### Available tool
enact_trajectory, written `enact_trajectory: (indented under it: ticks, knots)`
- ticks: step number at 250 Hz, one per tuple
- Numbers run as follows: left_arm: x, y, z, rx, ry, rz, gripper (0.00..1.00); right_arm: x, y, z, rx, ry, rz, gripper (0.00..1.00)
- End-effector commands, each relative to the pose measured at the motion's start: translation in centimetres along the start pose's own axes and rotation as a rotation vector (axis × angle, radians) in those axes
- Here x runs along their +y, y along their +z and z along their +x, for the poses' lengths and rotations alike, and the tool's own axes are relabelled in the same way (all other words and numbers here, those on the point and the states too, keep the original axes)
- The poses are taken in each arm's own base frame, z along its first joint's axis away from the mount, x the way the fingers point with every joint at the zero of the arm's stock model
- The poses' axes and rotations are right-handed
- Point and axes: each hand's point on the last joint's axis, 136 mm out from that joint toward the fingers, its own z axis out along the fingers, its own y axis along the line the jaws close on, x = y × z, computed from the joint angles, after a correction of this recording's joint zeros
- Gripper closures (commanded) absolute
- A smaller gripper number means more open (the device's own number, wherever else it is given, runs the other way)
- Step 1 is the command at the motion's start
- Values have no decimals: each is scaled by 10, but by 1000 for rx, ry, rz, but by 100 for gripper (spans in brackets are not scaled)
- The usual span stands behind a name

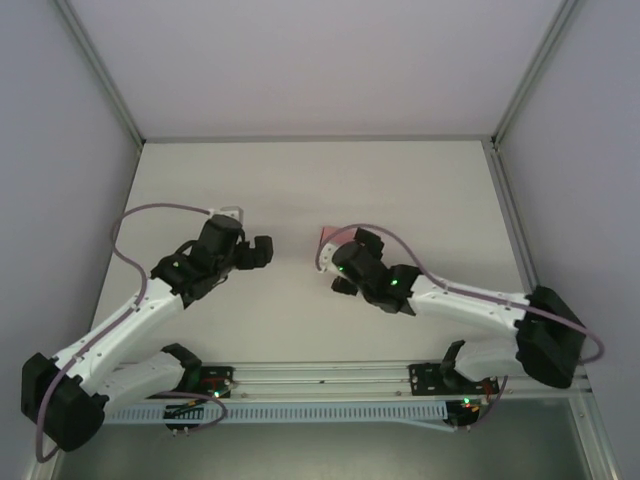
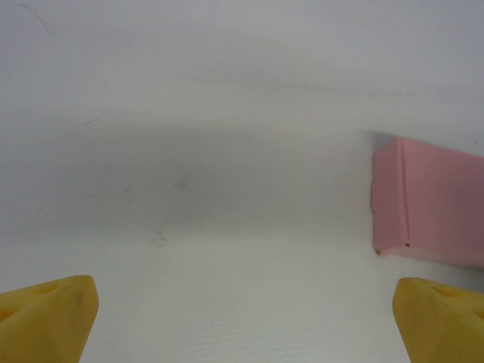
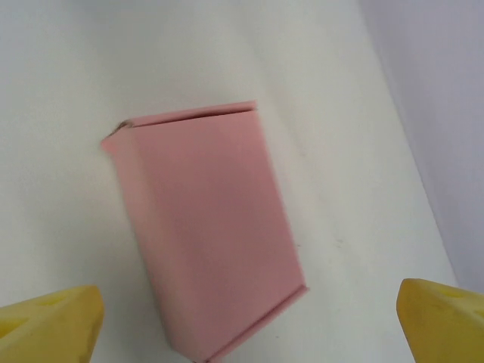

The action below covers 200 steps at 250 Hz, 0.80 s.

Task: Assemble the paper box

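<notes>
The white surface (image 1: 400,180) sits boxed in by pale walls on three sides, and the two arms reach in from its near edge, bent towards each other. The right arm (image 1: 470,300) comes in from the near right corner and the left arm (image 1: 130,320) from the near left.

The paper box (image 1: 326,236) lies flat near the middle of the surface. It looks folded up into a closed pink rectangle. The right claw (image 1: 338,258) is by far the nearer, with the box just beyond its tips on the far side. In the right wrist view the box's long axis runs away from the claw, its far end leaning a little left. Its near end lies between the yellow fingers (image 3: 45,325), touching neither. That claw is spread wide and holds nothing.

The left claw (image 1: 262,250) stands apart on the box's left, also spread wide and empty. From its wrist the box shows off to the right, short end towards it, with bare surface in between. I'd judge a closing grip by the right claw would catch the box across its width, and nothing blocks either approach.

One far corner of the box (image 3: 113,138) looks slightly proud, perhaps a tab not fully seated.
</notes>
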Motion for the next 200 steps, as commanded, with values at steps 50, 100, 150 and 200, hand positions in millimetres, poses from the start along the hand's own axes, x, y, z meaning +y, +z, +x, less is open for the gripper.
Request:
enact_trajectory:
  ticks: [50, 100, 150, 200]
  knots:
    - [152, -6, -64, -421, -132, -509, 0, -170, -11, 134, 11, 886, 464, 0]
    - [189, 14, -62, -583, -101, -522, 0, -183, 7, 198, -129, 995, 617, 0]
    - [176, 39, -40, -660, 16, -415, 0, -171, 17, 203, -328, 1015, 597, 0]
    - [178, 63, -43, -649, 95, -356, 0, -163, 63, 220, -200, 1063, 466, 0]
